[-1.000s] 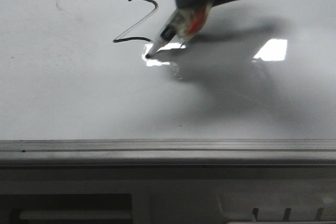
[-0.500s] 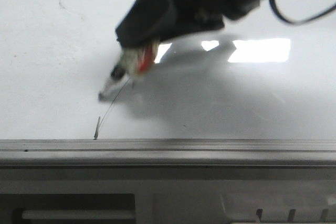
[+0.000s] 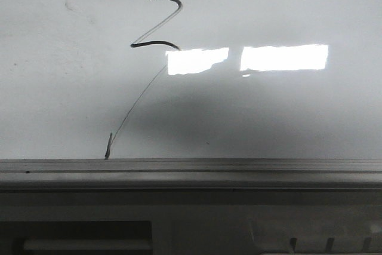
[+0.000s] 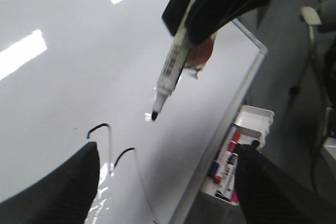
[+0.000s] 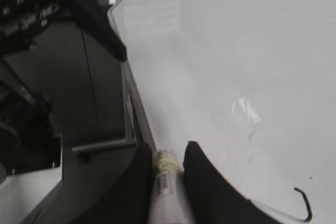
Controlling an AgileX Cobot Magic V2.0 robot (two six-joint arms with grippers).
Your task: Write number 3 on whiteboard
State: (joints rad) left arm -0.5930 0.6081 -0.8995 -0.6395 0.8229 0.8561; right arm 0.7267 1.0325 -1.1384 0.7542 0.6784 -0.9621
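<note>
You see the right gripper (image 5: 167, 182) clamped on the marker (image 4: 170, 66), tip raised off the whiteboard (image 3: 268, 117) near the number 3 (image 3: 156, 22); the left gripper (image 4: 165, 182) stands open.

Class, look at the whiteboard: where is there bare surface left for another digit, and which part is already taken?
The whiteboard is bare left of the number 3, and right of it around the two glare patches, down to the edge rail. The taken part is upper centre, with the thin tail running down to the rail.
</note>
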